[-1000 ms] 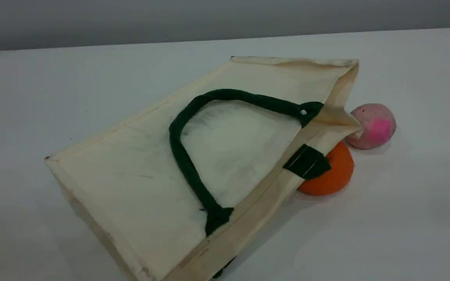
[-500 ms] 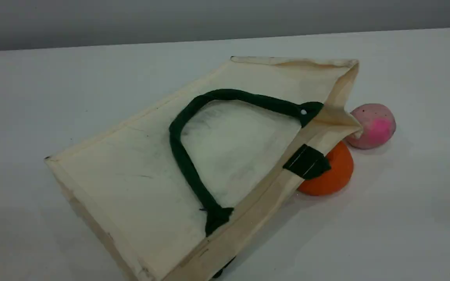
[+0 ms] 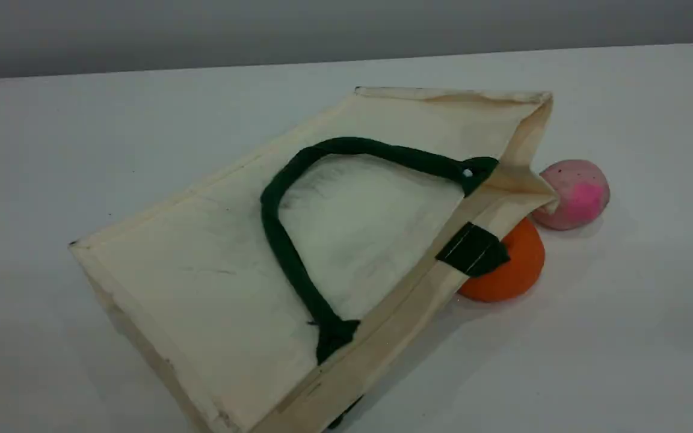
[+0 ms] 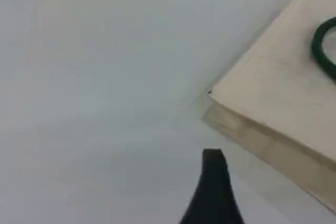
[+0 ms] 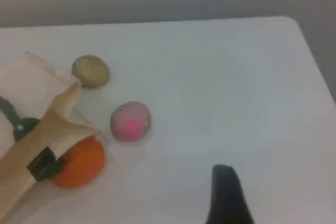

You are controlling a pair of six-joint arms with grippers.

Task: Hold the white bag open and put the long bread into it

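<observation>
Lying flat mid-table, the white bag (image 3: pixel 214 282) has its green handle (image 3: pixel 280 240) on top, an orange ball (image 3: pixel 512 270) and a pink ball (image 3: pixel 575 193) beside its mouth toward the right edge, both tools released, holding nothing; long bread unseen.

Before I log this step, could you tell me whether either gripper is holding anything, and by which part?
Nothing is held. The left gripper hangs over bare table beside the bag; the right gripper hangs over bare table, apart from the pink ball.
</observation>
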